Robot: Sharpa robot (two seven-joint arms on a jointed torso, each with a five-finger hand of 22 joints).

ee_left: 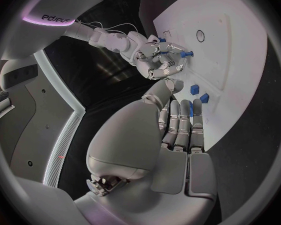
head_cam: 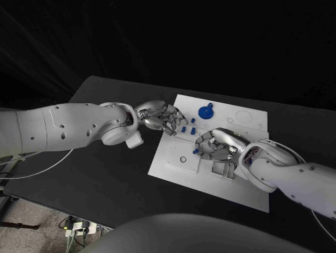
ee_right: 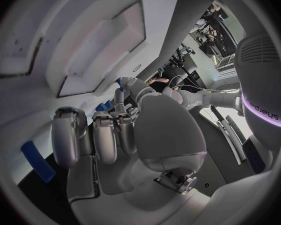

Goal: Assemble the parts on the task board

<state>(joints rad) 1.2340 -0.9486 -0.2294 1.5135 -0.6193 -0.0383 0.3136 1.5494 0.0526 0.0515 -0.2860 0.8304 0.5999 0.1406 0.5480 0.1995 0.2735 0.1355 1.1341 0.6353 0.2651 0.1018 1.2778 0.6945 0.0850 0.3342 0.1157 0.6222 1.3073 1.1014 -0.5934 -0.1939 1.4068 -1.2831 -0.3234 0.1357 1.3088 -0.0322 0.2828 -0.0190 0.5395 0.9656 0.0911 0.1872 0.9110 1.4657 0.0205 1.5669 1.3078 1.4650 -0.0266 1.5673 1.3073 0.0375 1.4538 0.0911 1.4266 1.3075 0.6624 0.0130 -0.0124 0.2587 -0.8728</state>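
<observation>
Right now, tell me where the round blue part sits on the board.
In the head view, the round blue part lies on the far part of the task board, just beyond the left hand and apart from the small blue pieces nearer the hands.

White task board (head_cam: 244, 184), blue parts (head_cam: 206, 112)

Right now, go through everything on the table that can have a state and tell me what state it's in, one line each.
task board: flat on the black table, both hands over it.
round blue part: on the board, untouched.
small blue parts: on the board, beside the left hand's fingers.
left hand: part open; holding nothing.
right hand: fingers curled; contents hidden.
</observation>
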